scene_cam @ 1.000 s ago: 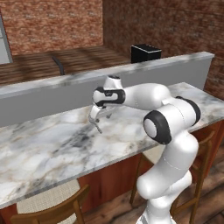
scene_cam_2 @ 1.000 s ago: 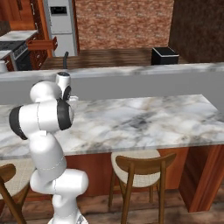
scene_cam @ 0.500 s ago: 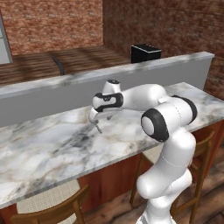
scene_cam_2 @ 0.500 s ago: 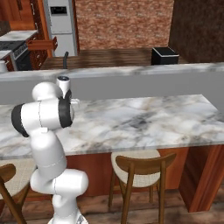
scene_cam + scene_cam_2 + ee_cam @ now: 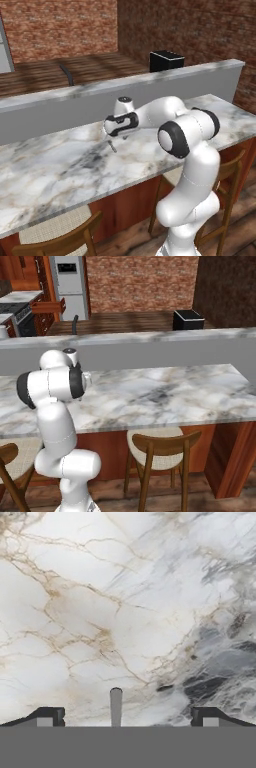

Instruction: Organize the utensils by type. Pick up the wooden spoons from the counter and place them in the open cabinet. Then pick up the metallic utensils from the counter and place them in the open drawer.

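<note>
My gripper hangs open just above the white marble counter, pointing down at it. A thin silver-grey metallic utensil lies on the marble right under the hand. In the hand view, the rounded end of the utensil's handle sits between the two spread fingertips, touching neither. Which kind of utensil it is I cannot tell. In the right base view my own arm hides the hand. The wooden spoons and the open cabinet are out of view.
A grey raised ledge runs along the counter's back, with a black box behind it. Stools stand under the counter's front edge. Far back left are a fridge, a stove and a pulled-out reddish-brown drawer.
The hand has sunk a little toward the counter over the utensil. Its jaws have stayed open, and the utensil has not moved.
</note>
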Available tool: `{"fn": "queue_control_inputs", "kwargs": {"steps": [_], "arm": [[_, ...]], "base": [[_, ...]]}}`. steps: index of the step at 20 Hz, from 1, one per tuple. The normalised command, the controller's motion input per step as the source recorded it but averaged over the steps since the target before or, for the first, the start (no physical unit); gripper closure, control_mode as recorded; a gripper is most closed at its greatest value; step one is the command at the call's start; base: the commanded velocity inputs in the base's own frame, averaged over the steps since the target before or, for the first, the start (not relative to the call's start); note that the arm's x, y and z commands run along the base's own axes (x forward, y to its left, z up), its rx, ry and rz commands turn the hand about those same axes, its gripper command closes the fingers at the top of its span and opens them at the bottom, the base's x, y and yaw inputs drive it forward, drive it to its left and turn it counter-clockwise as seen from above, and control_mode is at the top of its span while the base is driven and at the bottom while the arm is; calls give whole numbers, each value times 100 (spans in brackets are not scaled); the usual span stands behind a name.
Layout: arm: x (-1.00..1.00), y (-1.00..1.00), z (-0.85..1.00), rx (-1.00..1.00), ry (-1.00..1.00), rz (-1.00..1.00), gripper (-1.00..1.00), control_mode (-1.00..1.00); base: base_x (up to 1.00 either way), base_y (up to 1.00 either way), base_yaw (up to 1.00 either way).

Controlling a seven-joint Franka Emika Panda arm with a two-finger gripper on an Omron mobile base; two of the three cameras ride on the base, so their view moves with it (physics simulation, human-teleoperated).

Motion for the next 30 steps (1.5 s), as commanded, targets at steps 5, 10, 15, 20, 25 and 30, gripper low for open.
{"fn": "queue_control_inputs", "kwargs": {"steps": [5,10,15,20,25,30], "arm": [[23,0,-14,-4,0,-10,-100,-100],[28,0,-8,-1,0,-6,-100,-100],[33,0,-14,0,0,-3,-100,-100],[25,0,-24,0,0,0,-100,-100],[22,1,-22,0,0,0,-100,-100],[13,8,-17,0,0,0,-100,-100]], "base": [[0,0,0],[0,0,0],[0,0,0],[0,0,0],[0,0,0],[0,0,0]]}}
